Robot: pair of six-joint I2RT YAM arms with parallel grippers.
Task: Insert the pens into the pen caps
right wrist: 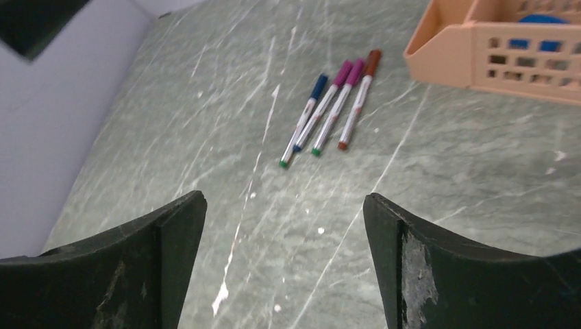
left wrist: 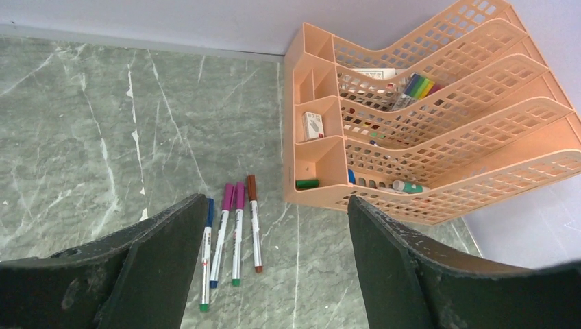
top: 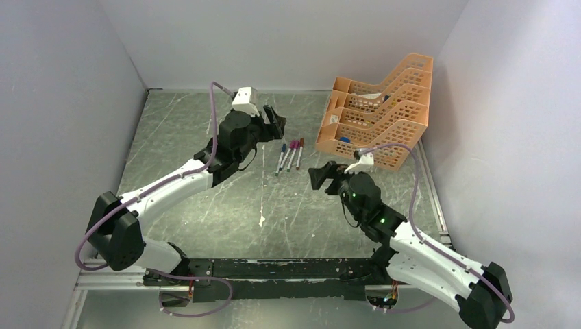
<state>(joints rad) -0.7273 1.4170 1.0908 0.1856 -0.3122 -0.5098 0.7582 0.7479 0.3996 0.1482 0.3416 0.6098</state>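
Four silvery-white pens (top: 290, 156) lie side by side on the grey table, each with a cap on its far end. In the left wrist view the caps are blue (left wrist: 209, 211), magenta (left wrist: 227, 197), magenta (left wrist: 239, 195) and red-brown (left wrist: 251, 187). The same row of pens shows in the right wrist view (right wrist: 329, 113). My left gripper (top: 276, 120) is open and empty, just left of and behind the pens; in its own view (left wrist: 275, 205) the left finger shows just left of the blue-capped pen. My right gripper (top: 320, 176) is open and empty, to the near right of the pens, and shows in its own view (right wrist: 284, 199).
An orange mesh tray (top: 377, 116) with stepped compartments stands at the back right, close to the pens' cap ends; it holds markers and small items (left wrist: 411, 186). Grey walls close in the table on the left, back and right.
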